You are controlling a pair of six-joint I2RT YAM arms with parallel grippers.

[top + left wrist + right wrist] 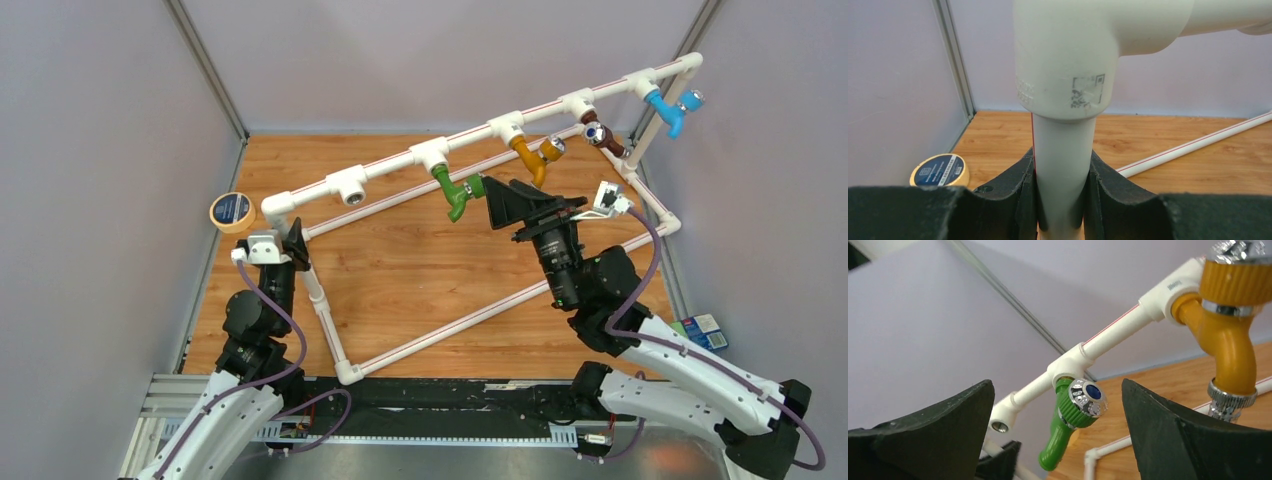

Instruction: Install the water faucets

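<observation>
The green faucet (455,194) hangs from a white T fitting (431,155) on the raised white pipe (470,140); in the right wrist view the green faucet (1073,420) shows its silvery blue-dotted knob. The orange faucet (530,155), brown faucet (603,138) and blue faucet (668,108) hang from fittings further right. My right gripper (492,200) is open, just right of the green faucet's knob, not touching it. My left gripper (290,243) is shut on the frame's upright pipe (1063,165) below the elbow (1068,55).
One T fitting (351,186) left of the green faucet has an empty socket. A roll of tape (232,212) lies at the left wall. The white pipe frame (480,318) lies across the wooden table. A small box (705,330) sits at the right edge.
</observation>
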